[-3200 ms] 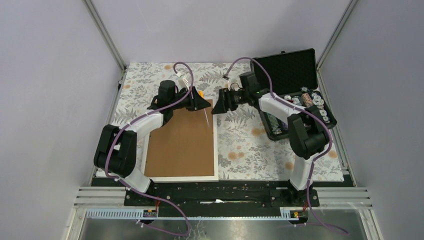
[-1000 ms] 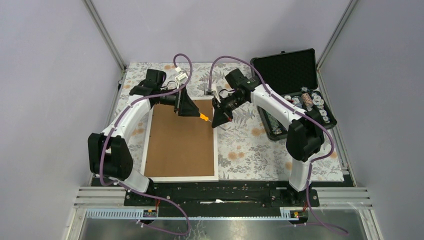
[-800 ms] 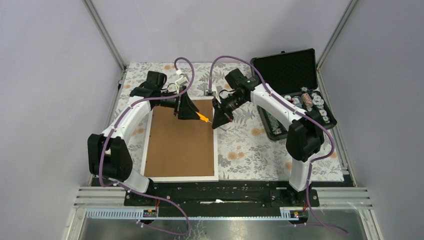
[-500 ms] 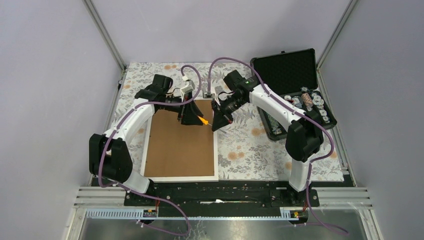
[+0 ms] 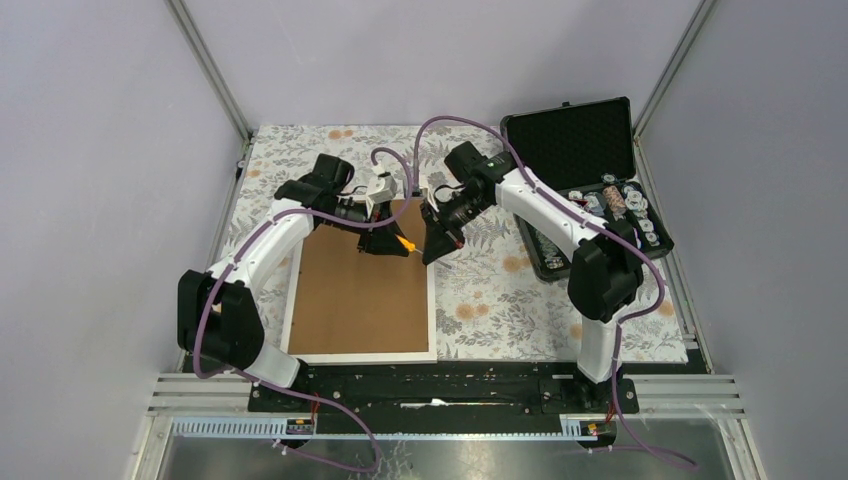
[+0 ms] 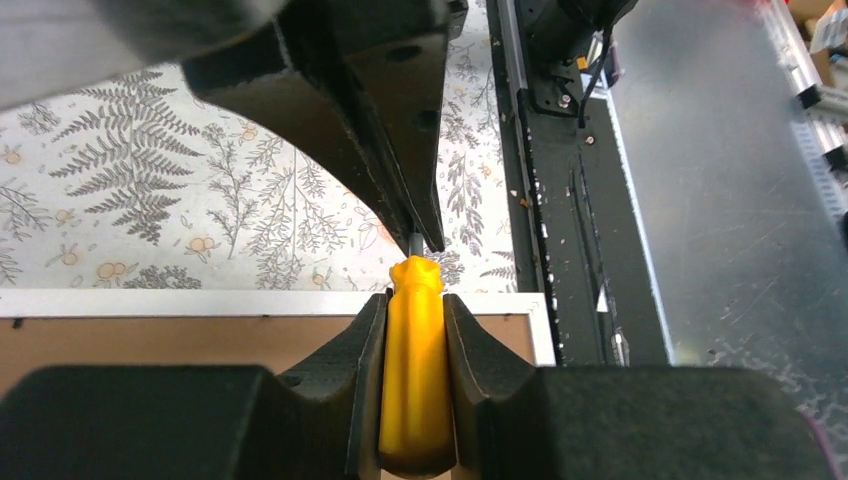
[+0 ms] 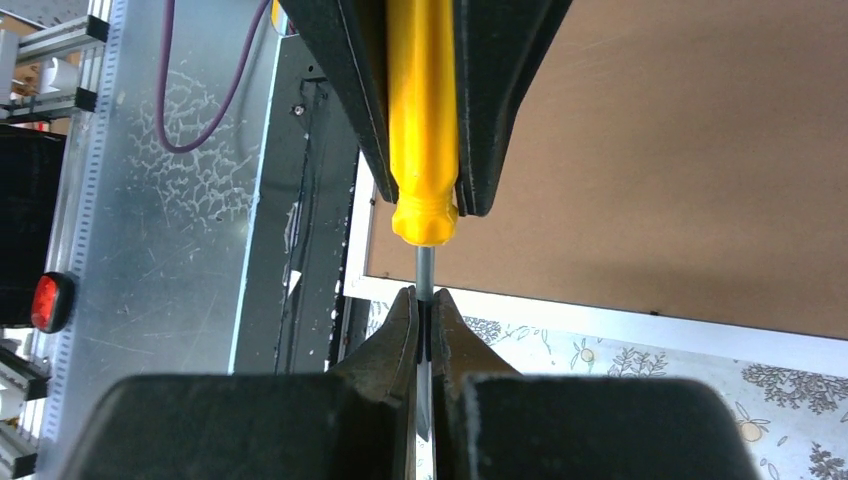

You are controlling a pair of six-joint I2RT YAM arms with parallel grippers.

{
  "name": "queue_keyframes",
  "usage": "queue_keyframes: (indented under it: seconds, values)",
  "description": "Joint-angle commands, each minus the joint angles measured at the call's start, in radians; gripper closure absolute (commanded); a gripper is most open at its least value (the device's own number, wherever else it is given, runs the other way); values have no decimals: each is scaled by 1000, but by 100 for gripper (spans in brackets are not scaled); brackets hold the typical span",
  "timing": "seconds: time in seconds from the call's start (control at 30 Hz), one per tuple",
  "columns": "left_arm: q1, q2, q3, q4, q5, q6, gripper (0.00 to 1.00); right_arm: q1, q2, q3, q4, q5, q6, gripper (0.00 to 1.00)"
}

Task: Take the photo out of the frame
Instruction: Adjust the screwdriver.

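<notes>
Clamping a screwdriver (image 6: pixel 415 400) by its yellow handle, the left gripper (image 6: pixel 415 300) hangs over the far right corner of the frame (image 5: pixel 360 300). The right gripper (image 7: pixel 425 300) pinches the tool's metal shaft just off that corner, and the tip sticks out past its fingers. The frame lies brown back up, hiding the photo.

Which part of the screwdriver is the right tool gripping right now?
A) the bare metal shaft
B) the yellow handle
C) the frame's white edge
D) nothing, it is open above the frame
A: the right wrist view shows the right tool pinched on the screwdriver at its grey shaft, just past the yellow handle, which the left tool clamps.
</notes>
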Motion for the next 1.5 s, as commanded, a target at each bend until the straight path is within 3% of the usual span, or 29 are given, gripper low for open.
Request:
queue_keyframes:
  seconds: [0.0, 0.1, 0.17, 0.23, 0.4, 0.5, 0.6, 0.63, 0.7, 0.77, 0.9, 1.2, 1.47]
  values:
    - [-13, -53, 9, -34, -6, 133, 81, 17, 18, 66, -39, -49, -24, 99]
    - [-19, -58, 6, -33, -17, 143, 83, 18, 31, 80, -54, -46, -28, 99]
    - [-29, -65, 6, -33, -17, 147, 68, 20, 39, 88, -63, -45, -32, 99]
    - [-40, -68, 0, -33, -13, 154, 62, 24, 49, 102, -81, -48, -39, 100]
    - [-52, -60, -14, -33, -22, 165, 78, 35, 64, 125, -97, -44, -46, 100]
    - [-43, -52, -1, -33, -38, 126, 75, 37, 58, 121, -83, -12, -42, 100]
    - [30, -31, 17, -35, 22, -27, 52, 37, 28, 81, -18, 74, -14, 100]
    - [53, -21, 22, -36, 40, -87, 49, 37, 11, 51, 21, 100, 1, 100]
    - [82, -3, 26, -15, 48, -225, 46, 36, -31, -21, 122, 155, 30, 100]
    - [87, 10, 8, 92, 9, -476, 46, 36, -53, -57, 220, 194, 68, 100]
    - [106, 24, -52, 264, -5, -823, 46, 37, -39, -42, 258, 211, 102, 100]
    - [114, 68, -135, 483, -62, -1130, 48, 38, -35, -41, 298, 191, 109, 100]
    - [111, 100, -151, 539, -68, -1188, 57, 47, -24, -36, 287, 183, 97, 100]
